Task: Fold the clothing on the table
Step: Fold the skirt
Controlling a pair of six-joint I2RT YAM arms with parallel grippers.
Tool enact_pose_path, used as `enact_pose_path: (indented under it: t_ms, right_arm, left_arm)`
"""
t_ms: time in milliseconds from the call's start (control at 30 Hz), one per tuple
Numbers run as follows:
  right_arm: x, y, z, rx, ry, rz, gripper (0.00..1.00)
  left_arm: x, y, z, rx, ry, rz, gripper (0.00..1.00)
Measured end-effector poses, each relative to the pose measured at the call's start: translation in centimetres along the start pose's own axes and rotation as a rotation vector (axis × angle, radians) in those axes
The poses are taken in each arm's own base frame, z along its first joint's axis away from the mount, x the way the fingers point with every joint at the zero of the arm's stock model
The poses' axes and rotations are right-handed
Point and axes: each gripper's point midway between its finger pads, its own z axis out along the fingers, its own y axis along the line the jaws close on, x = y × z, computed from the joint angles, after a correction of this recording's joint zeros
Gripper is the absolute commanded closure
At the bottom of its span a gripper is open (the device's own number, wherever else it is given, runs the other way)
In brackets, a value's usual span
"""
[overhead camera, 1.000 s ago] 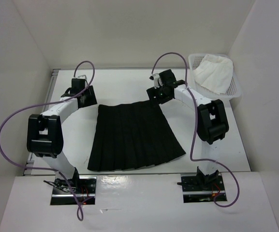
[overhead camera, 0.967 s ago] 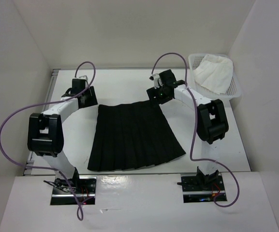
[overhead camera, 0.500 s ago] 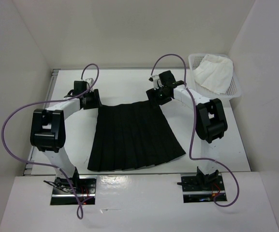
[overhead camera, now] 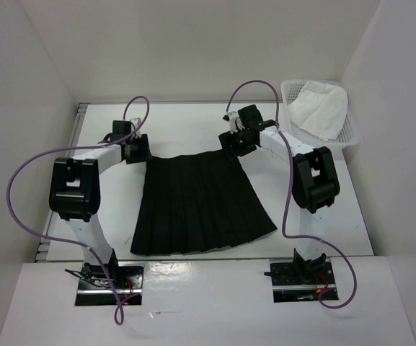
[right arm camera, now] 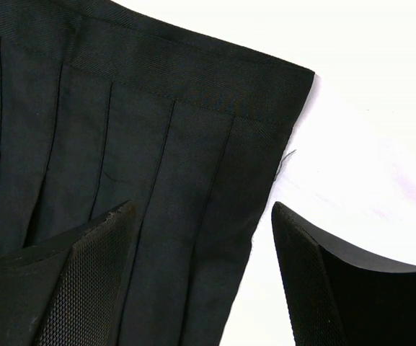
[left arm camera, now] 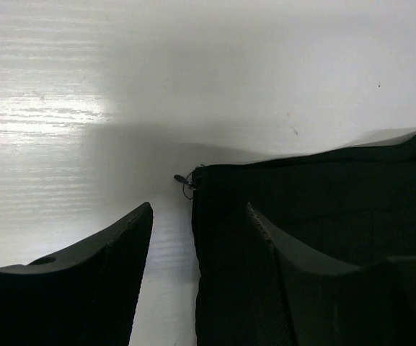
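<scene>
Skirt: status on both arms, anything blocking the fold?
Left fingers open, straddling skirt at far-left waistband corner. Right fingers open, straddling far-right corner. Skirt flat, unfolded. Basket with white cloth far right, apart from skirt.

Plain white walls [overhead camera: 193, 50] enclose three sides.

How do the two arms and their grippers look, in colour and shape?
The left arm and right arm have white links with bulky black joint housings. A purple cable loops along each. The left gripper and right gripper have black wedge-shaped fingers, mesh-textured inside.
</scene>
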Motion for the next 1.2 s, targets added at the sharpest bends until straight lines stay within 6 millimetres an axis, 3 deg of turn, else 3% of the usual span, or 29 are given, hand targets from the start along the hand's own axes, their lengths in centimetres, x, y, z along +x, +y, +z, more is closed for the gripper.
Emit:
enact_pose_path:
  t_ms: [933, 1200]
  right_arm:
    - [-0.2, -0.7, -0.2, 0.009, -0.006, 0.012, 0.20]
    - [-3.8, -2.7, 0.4, 0.007, -0.072, 0.038, 0.20]
  left_arm:
    - [-0.2, -0.7, 1.9, 0.032, 0.025, 0.007, 0.52]
    - [0.0, -1.0, 1.8, 0.045, 0.033, 0.008, 0.60]
